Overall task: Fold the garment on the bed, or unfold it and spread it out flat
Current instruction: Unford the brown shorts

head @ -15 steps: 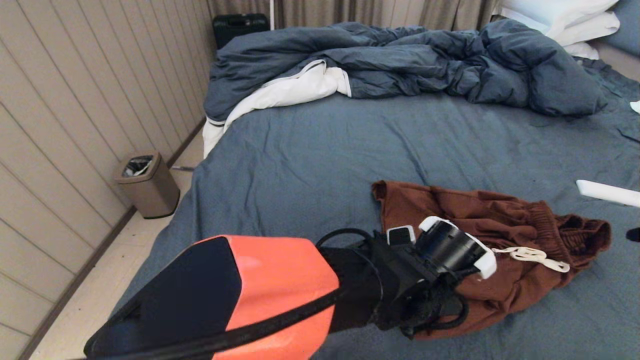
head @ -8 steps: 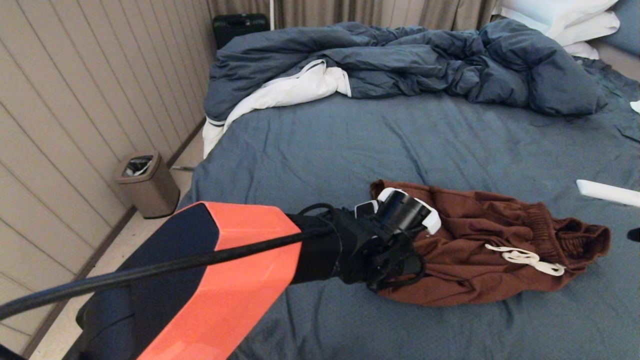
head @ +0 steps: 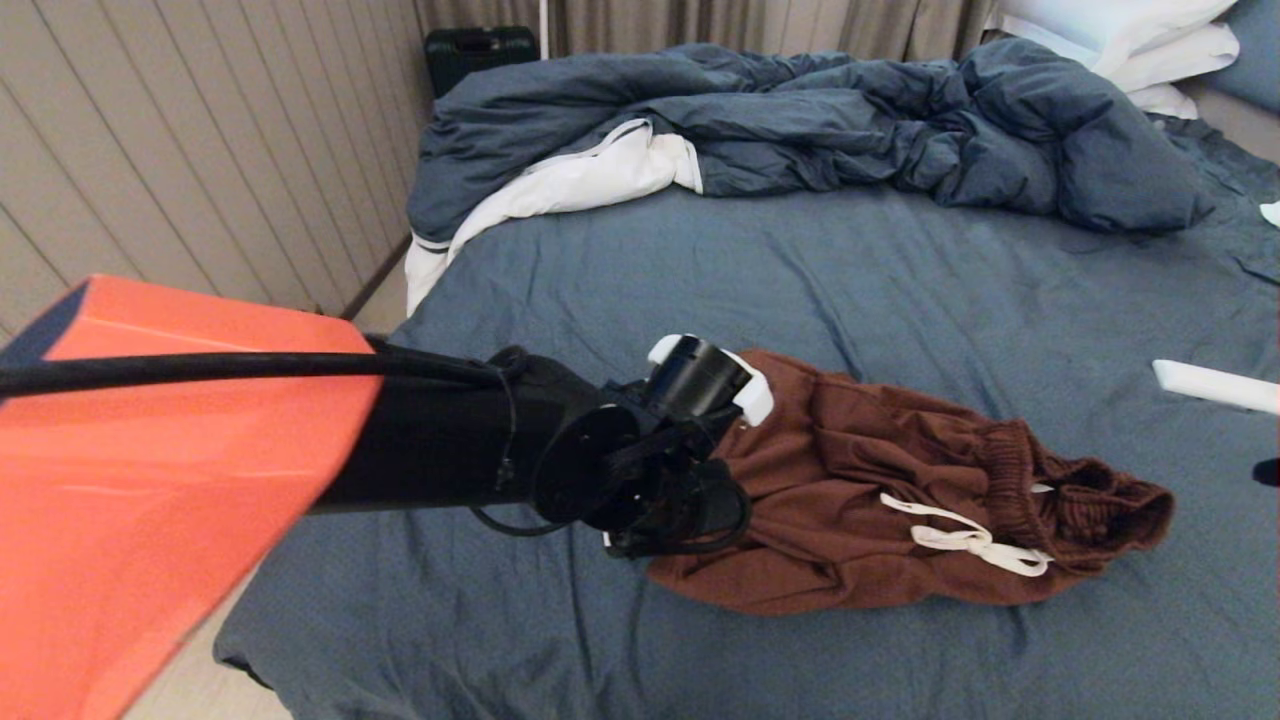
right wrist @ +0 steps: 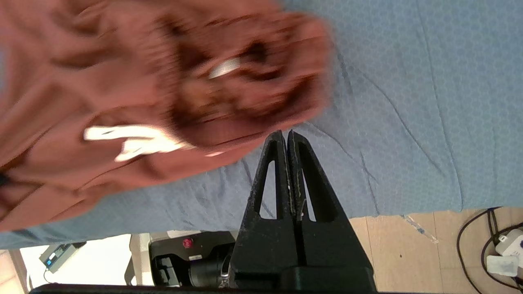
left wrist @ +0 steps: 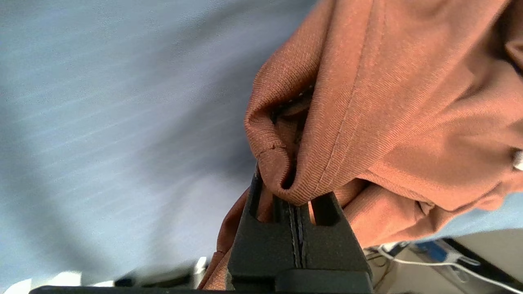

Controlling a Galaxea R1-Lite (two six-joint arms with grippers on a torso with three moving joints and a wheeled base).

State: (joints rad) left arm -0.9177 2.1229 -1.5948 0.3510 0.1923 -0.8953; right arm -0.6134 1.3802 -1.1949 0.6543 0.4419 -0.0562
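Moved: left claw (left wrist: pixel 295 206) has travelled toward the robot's left and risen a little, and the garment (head: pixel 880 500) has slid along the sheet with it, its waistband end now farther from the white object at the right edge.
Left claw: clenched on a hem corner of the garment; the left wrist view shows the rust-brown knit bunched between the closed fingers, the cloth hanging in a loose fold just past them.
Left arm: its orange shell fills the near left of the head view.
Right claw (right wrist: pixel 288 136): fingers pressed together with nothing between them; it hangs just beside the waistband end of the garment, over the sheet near the bed's front edge.
Garment: on the near half of the bed (head: pixel 700 290), rumpled, one end lifted by the left claw, the gathered waistband and white drawstring (head: pixel 965 535) lying toward the robot's right.
Meaning for the task: this looks like a drag to stretch the shorts out; they are longer but far from flat, and the waistband end lies free.
Farther back: white object (head: pixel 1215 385) on the sheet, well apart from the garment.
Far end: dark blue duvet (head: pixel 850 130) heaped across the bed, white pillows (head: pixel 1130 40) behind it.
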